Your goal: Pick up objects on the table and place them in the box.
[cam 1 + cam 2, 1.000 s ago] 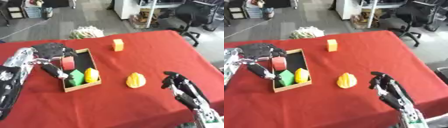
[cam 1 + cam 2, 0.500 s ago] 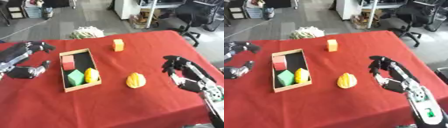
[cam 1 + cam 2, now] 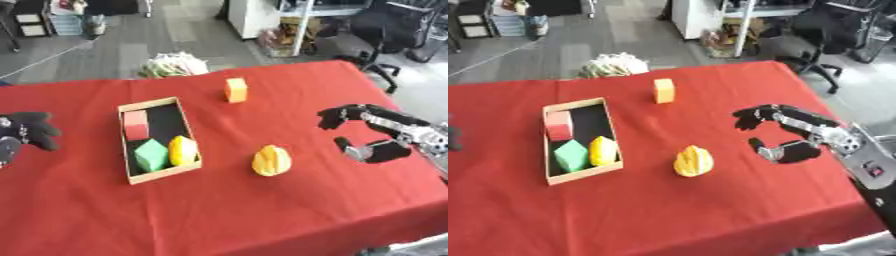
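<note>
R hand hangs over the red tabletop at abt 3 o'clock, fingers and thumb spread in a wide C, grasping nothing, touching nothing I can see. L hand at 9 o'clock by the edge, fingers look relaxed, nothing in it. Box sits left of centre w/ a red block, green block and yellow piece inside. Yellow fruit lies on the cloth near centre, between box and R hand, apart from both. Orange block stands at 12 o'clock, well apart from both hands.
</note>
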Available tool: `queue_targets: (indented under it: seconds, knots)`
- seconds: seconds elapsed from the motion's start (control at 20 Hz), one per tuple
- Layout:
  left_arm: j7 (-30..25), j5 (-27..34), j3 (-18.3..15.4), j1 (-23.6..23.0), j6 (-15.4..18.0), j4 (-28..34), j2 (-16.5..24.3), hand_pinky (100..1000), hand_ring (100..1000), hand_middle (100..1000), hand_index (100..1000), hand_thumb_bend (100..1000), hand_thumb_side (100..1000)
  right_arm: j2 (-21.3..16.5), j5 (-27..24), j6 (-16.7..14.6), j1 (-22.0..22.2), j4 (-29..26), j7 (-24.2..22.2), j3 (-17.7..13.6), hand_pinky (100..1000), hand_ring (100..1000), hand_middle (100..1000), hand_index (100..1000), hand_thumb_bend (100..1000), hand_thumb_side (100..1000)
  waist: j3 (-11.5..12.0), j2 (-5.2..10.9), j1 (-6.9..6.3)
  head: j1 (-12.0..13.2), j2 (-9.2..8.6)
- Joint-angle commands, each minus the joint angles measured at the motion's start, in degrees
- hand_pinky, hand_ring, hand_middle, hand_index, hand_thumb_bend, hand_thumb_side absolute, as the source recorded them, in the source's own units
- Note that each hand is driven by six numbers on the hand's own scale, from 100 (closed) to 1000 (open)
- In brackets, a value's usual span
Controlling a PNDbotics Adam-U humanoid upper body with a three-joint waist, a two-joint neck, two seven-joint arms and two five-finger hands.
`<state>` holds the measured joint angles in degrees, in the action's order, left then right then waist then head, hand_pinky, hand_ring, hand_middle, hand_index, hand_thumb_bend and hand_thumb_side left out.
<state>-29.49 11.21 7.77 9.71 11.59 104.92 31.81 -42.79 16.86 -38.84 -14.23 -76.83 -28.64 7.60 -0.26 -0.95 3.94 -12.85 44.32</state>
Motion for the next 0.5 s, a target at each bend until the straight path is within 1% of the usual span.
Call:
queue_targets:
  seconds: [0.05, 0.1, 0.15, 0.2, 0.25, 0.3, 0.35, 0.4, 0.45, 0.5]
  knots:
    - [-0.3, 0.7, -1.8, -1.4, -2.4, 2.7, -1.1, 670, 636, 674, 890, 100, 891, -1.6, 7.1, -5.9, -3.0, 3.6, -3.4, 1.4, 818, 881, 845, 1000, 100, 308, 0.3, 0.29, 0.35, -0.6, -0.20]
    - [-0.4, 0.6, -2.0, -2.1, -2.9, 2.9, -1.6, 670, 636, 674, 890, 100, 893, -1.1, 8.9, -6.6, -3.8, 4.7, -3.6, 1.8, 821, 885, 848, 1000, 100, 320, 0.5, 0.26, 0.36, -0.8, -0.20]
    - [-0.5, 0.4, -2.1, -2.7, -3.3, 3.1, -2.0, 669, 635, 673, 890, 100, 906, -0.4, 10.6, -7.3, -4.7, 5.8, -3.6, 2.2, 842, 909, 869, 1000, 100, 371, 0.6, 0.23, 0.35, -1.0, -0.20]
    - [-0.7, 0.1, -2.2, -3.2, -3.6, 3.3, -2.3, 669, 635, 673, 891, 100, 909, 0.3, 12.2, -8.0, -5.6, 7.0, -3.7, 2.5, 845, 913, 873, 1000, 100, 389, 0.8, 0.20, 0.34, -1.1, -0.20]
    - [-0.9, -0.2, -2.3, -3.6, -3.9, 3.3, -2.5, 669, 633, 671, 891, 100, 918, 0.9, 13.6, -8.5, -6.3, 8.3, -3.9, 2.7, 863, 930, 887, 1000, 100, 445, 0.9, 0.16, 0.33, -1.3, -0.20]
    - [-1.1, -0.6, -2.3, -3.9, -4.1, 3.4, -2.7, 668, 633, 671, 891, 100, 921, 1.5, 15.1, -9.0, -7.0, 9.4, -4.0, 2.9, 867, 933, 890, 1000, 100, 458, 1.0, 0.13, 0.32, -1.6, -0.20]
    - [-1.3, -0.8, -2.4, -4.1, -4.3, 3.4, -2.9, 668, 631, 670, 891, 100, 928, 2.1, 16.4, -9.5, -7.5, 10.5, -3.9, 3.1, 879, 942, 898, 1000, 100, 498, 1.2, 0.10, 0.32, -1.8, -0.20]
    - [-1.5, -1.1, -2.4, -4.3, -4.4, 3.4, -3.0, 667, 631, 670, 891, 100, 931, 2.7, 17.9, -10.0, -8.0, 11.5, -3.9, 3.2, 885, 947, 901, 1000, 100, 505, 1.3, 0.07, 0.33, -2.0, -0.20]
    - [-1.7, -1.3, -2.4, -4.5, -4.5, 3.4, -3.1, 667, 631, 669, 892, 100, 935, 3.3, 19.3, -10.5, -8.5, 12.4, -3.7, 3.3, 892, 951, 907, 1000, 100, 543, 1.4, 0.03, 0.34, -2.1, -0.20]
    - [-1.9, -1.5, -2.4, -4.6, -4.6, 3.4, -3.2, 667, 630, 669, 892, 100, 936, 4.0, 20.7, -10.8, -8.8, 13.3, -3.4, 3.3, 893, 952, 909, 1000, 100, 550, 1.4, -0.01, 0.35, -2.2, -0.20]
